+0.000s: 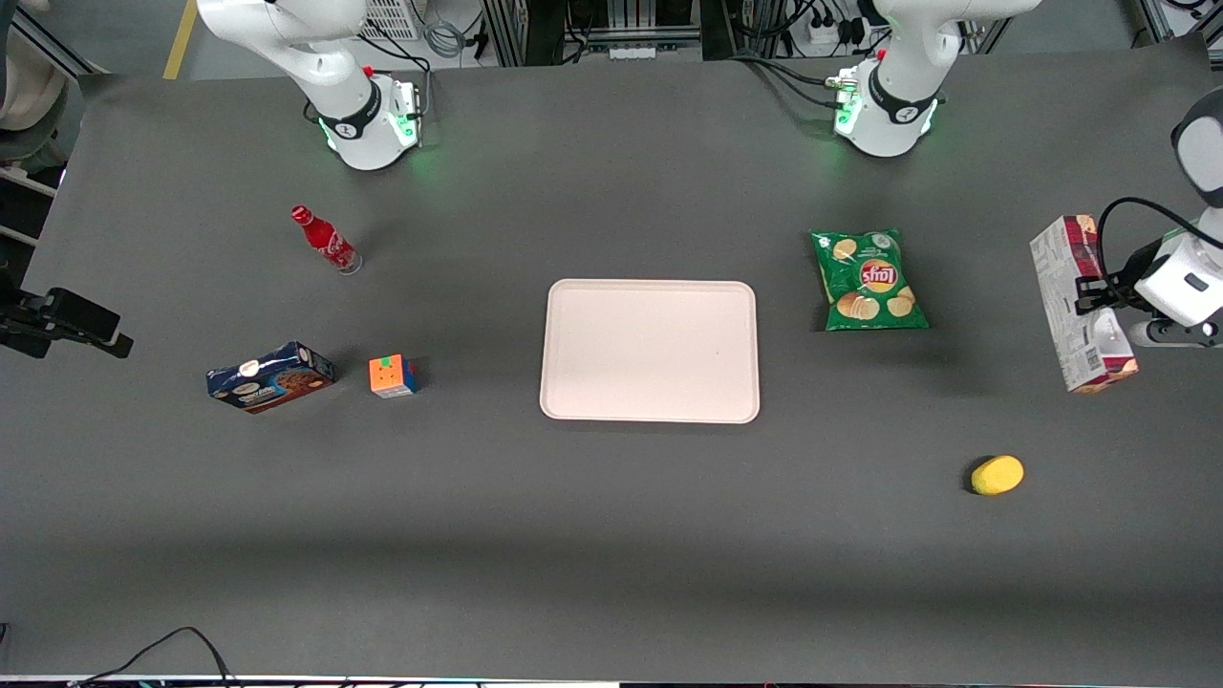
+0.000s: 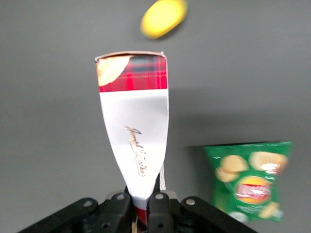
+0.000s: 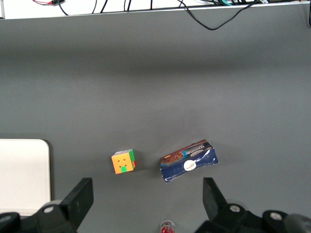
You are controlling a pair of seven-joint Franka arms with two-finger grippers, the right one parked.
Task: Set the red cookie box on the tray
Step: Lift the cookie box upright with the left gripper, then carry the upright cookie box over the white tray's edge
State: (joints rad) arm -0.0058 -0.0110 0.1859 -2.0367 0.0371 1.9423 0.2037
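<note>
The red cookie box point(image 1: 1080, 306) hangs in the air at the working arm's end of the table, its pale printed face toward the front camera. My gripper point(image 1: 1099, 291) is shut on it, the fingers point(image 2: 160, 206) pinching it near the middle of its length. In the left wrist view the red cookie box point(image 2: 135, 126) runs away from the jaws, white label patch and red tartan end showing. The cream tray point(image 1: 650, 350) lies flat at the table's middle with nothing on it, well away from the box.
A green chip bag point(image 1: 868, 279) lies between tray and gripper. A yellow sponge point(image 1: 997, 475) sits nearer the front camera. Toward the parked arm's end are a blue cookie box point(image 1: 270, 376), a colour cube point(image 1: 393, 376) and a red bottle point(image 1: 325, 239).
</note>
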